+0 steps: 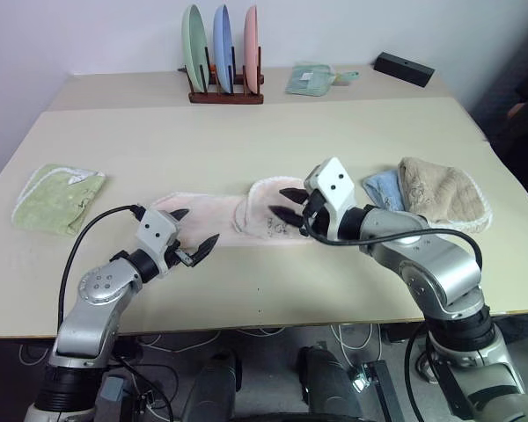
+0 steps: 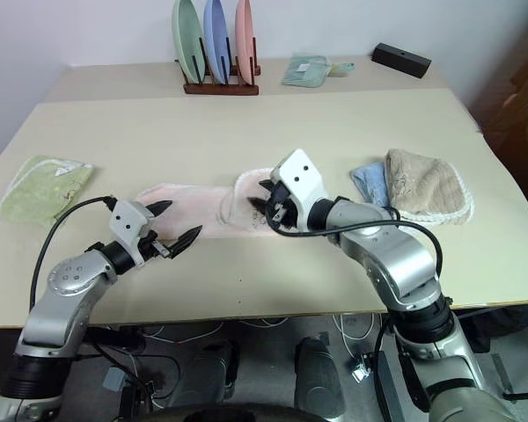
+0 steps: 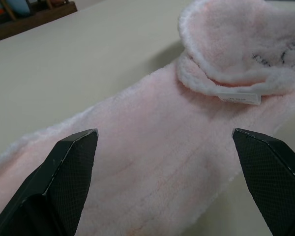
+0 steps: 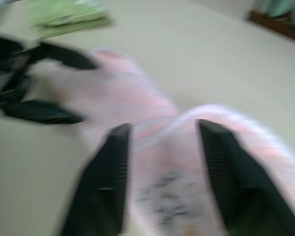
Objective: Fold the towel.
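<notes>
While both hands hover, towel (image 1: 213,214) lies half-folded

A beige table (image 1: 246,132) seen from above. A pale pink towel (image 1: 213,216) lies stretched sideways near its front edge, its right end folded over into a rounded flap. The left gripper (image 1: 197,229) hovers at the towel's left end, fingers spread wide. The right gripper (image 1: 287,203) sits over the folded flap, fingers slightly parted. A green cloth (image 1: 58,197) lies far left; blue (image 1: 383,188) and beige cloths (image 1: 444,194) lie right. A plate rack (image 1: 223,56) stands at the back.
</notes>
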Robot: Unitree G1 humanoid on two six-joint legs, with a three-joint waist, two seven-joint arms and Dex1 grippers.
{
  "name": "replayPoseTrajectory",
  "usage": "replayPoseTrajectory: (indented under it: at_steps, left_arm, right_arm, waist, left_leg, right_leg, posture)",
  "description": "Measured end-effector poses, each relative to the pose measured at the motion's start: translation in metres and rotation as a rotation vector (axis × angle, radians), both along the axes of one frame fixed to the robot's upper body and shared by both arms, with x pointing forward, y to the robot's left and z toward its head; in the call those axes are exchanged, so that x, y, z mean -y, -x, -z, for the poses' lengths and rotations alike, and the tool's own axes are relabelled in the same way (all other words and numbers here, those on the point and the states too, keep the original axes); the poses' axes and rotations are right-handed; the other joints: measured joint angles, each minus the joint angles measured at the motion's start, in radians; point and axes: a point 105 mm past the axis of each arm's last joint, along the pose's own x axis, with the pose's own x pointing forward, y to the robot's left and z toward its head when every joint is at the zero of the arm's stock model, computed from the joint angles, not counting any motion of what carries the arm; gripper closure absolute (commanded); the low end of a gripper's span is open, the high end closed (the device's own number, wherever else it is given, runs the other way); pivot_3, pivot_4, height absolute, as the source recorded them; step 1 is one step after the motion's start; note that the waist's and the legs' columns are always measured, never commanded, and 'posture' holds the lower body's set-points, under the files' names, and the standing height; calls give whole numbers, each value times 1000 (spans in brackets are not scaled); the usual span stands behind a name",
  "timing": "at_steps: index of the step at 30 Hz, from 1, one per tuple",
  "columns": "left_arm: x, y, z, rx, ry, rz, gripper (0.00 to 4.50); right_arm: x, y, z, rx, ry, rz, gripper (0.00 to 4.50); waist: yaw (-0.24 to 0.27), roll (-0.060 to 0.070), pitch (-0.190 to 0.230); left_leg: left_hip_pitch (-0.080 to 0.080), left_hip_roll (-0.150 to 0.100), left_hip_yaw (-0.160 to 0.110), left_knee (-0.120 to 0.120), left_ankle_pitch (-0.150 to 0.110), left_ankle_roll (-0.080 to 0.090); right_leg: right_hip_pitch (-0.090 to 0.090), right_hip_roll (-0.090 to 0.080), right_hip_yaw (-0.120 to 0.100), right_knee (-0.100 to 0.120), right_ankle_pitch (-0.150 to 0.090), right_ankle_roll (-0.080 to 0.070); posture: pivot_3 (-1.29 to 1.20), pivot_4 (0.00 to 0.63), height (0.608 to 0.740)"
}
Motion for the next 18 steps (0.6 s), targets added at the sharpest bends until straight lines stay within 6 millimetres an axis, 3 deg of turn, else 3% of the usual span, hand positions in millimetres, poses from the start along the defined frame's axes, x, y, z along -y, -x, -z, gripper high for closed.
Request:
replayPoseTrajectory:
  at_steps: [1, 7, 12, 17, 18]
  left_arm:
    - [1, 0, 1, -1, 6, -1, 0]
    - [5, 0, 4, -10, 22, -3, 0]
    - [2, 7, 14, -42, 22, -23, 0]
    - [-4, 18, 22, -84, 28, -68, 0]
    - [-6, 21, 23, -96, 38, -96, 0]
  right_arm:
    - [0, -7, 2, 6, -6, 22, 4439]
    - [-7, -42, 41, -32, -2, 100, 4439]
    - [-26, -40, 86, -115, 55, 21, 4439]
    - [-27, -38, 88, -83, 60, 4, 4439]
    - [-26, -39, 86, -87, 42, 15, 4210]
  waist:
    - [0, 0, 0]
    - [-2, 0, 0]
    - [-3, 0, 0]
    - [-3, 0, 0]
    - [-3, 0, 0]
  left_leg:
    - [0, 0, 0, 0, 0, 0]
    - [0, 0, 0, 0, 0, 0]
    - [0, 0, 0, -1, 0, 0]
    - [2, 0, 0, -1, 0, 0]
    - [1, 0, 0, -1, 0, 0]
  right_leg:
    - [0, 0, 0, 0, 0, 0]
    - [0, 0, 0, 0, 0, 0]
    - [0, 0, 0, 0, 0, 0]
    - [0, 0, 0, 0, 0, 0]
    - [1, 0, 0, 0, 0, 0]
  posture:
    - [0, 150, 740]
    - [0, 150, 740]
    - [0, 150, 740]
    - [0, 150, 740]
    - [0, 150, 740]
